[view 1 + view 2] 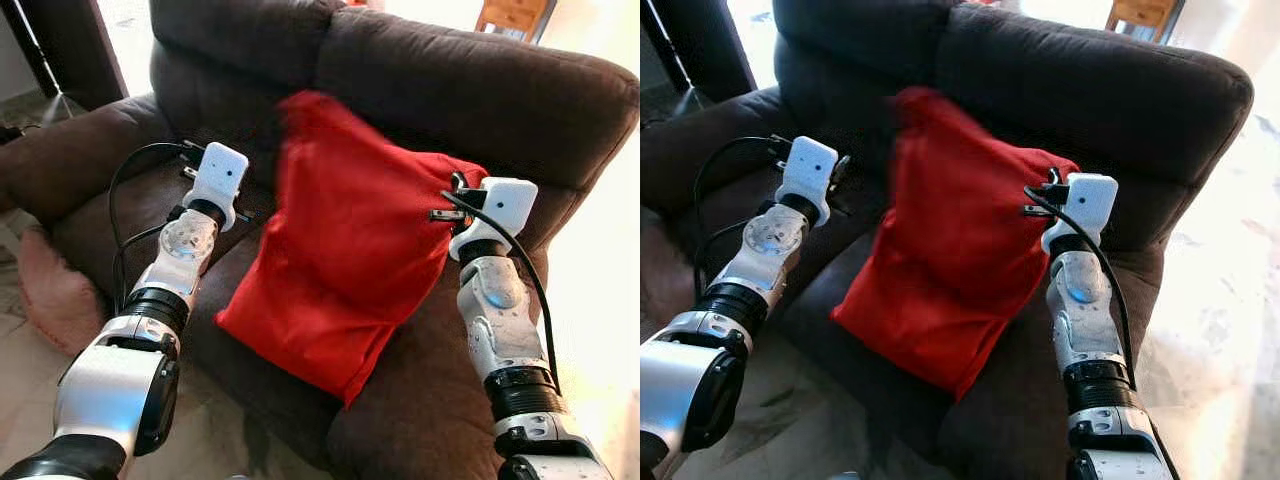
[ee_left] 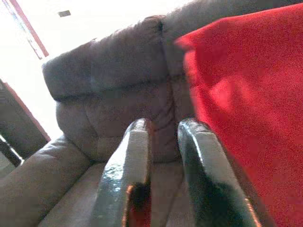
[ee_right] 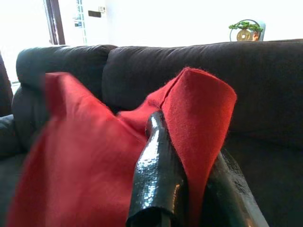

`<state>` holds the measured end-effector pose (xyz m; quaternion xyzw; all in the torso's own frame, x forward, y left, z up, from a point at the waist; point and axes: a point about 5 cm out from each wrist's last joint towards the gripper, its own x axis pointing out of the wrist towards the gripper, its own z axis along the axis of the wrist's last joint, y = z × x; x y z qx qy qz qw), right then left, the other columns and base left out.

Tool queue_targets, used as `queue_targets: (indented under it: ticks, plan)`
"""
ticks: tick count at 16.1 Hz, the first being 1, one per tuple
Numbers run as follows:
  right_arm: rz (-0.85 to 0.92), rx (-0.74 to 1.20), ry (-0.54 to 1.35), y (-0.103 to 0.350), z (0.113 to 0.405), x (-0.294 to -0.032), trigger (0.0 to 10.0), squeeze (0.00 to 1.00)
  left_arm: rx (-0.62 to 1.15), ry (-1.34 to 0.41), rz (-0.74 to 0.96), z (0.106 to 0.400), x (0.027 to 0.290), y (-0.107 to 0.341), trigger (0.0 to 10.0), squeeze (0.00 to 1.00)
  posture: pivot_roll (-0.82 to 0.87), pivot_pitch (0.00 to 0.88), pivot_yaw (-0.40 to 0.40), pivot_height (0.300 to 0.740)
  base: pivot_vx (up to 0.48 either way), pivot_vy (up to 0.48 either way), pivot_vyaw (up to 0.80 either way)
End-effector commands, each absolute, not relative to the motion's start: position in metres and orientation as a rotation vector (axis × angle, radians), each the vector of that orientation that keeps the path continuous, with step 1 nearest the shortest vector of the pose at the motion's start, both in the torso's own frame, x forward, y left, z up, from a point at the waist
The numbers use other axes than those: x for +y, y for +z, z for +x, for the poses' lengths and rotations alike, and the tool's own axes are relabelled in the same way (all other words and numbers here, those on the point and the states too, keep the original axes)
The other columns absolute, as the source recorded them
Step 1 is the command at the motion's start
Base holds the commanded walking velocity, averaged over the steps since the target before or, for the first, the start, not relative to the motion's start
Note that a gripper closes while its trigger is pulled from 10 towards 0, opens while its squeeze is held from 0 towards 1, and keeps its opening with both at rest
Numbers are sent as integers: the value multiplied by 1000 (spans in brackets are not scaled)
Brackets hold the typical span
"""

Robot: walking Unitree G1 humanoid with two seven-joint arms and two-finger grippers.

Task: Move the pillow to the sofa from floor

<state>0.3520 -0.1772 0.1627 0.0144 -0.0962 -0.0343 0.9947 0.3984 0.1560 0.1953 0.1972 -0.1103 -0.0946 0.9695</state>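
A red pillow (image 1: 345, 250) lies on the seat of the dark brown sofa (image 1: 450, 90), its top leaning against the backrest. My right gripper (image 3: 187, 137) is shut on the pillow's upper right corner, and the red cloth folds up between its fingers (image 3: 156, 161). My left gripper (image 2: 163, 125) hovers over the seat just left of the pillow (image 2: 251, 104). It is open by a narrow gap with nothing between its fingers. The pillow's top left corner is blurred.
A pink cushion (image 1: 55, 290) lies on the floor by the sofa's left arm. Light tiled floor (image 1: 610, 300) runs along the right side. A wooden piece of furniture (image 1: 512, 15) stands behind the backrest.
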Motion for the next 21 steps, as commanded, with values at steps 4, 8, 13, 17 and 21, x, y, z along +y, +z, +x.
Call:
queue_targets:
  ticks: [4,8,13,17,21]
  plan:
    - [34,-212,-93,166,351,-183,10000,0,-222,-170,450,395,161,189,10000,0,65,6,-51,740,0,0,0]
    - [37,-204,-83,164,352,-180,10000,0,-244,-141,437,388,166,182,10000,0,72,8,-59,740,0,0,0]
    - [-46,-247,38,180,365,-155,10000,0,-264,-91,407,382,172,180,10000,0,70,8,-64,740,0,0,0]
    - [-78,-286,197,204,383,-121,10000,0,-266,-88,387,378,167,176,10000,0,74,5,-70,740,0,0,0]
    - [-94,-318,294,214,389,-105,10000,0,-270,-64,383,376,170,176,10000,0,80,0,-75,740,0,0,0]
